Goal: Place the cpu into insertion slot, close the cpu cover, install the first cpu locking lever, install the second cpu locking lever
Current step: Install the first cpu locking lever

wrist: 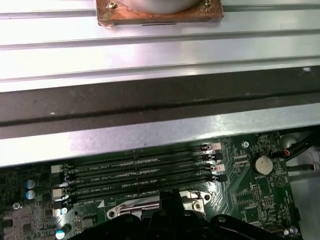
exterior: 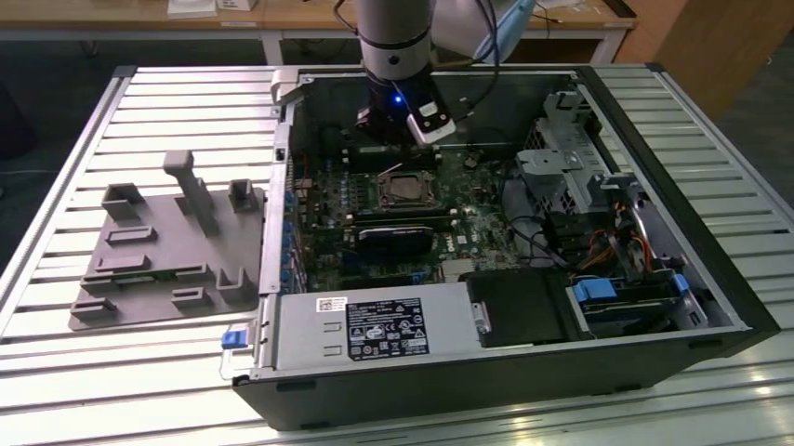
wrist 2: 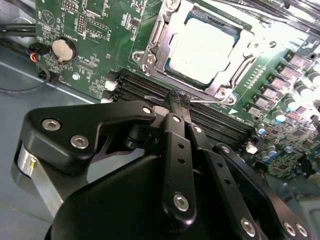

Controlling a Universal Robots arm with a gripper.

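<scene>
Three views, taken in turn. Exterior view: the arm [exterior: 394,37] comes straight down from the upper centre of the frame into the open computer case [exterior: 496,390], wrist vertical, with the gripper [exterior: 416,139] low over the motherboard [exterior: 329,200]. The cpu [exterior: 403,191] sits in its socket at mid-frame, close under the gripper. A grey fixture tray [exterior: 162,251] lies on the slatted table [exterior: 74,139] toward the exterior view's left, well apart from the work. Second wrist view: the cpu is seated flat, and its pale top shows through the window of the cpu cover [wrist 2: 156,40], which looks to be lying down around it. The fingers [wrist 2: 175,150] are drawn together with no gap at the tips. The tips meet on a thin wire, by my reading a locking lever [wrist 2: 212,104], and it looks pinched rather than merely touched. The lever's long axis runs across the fingers, along the socket edge and parallel to the memory slots [wrist 2: 135,85]. The cpu lies just beyond the fingertips, on the far side of the lever from those slots. First wrist view: the gripper tips sit at the socket edge, with the memory slots just past them. Beyond the slots come the case's silver wall [wrist: 150,132] and the table slats. A coin battery [wrist: 261,164] sits on the board beside the slot ends.
</scene>
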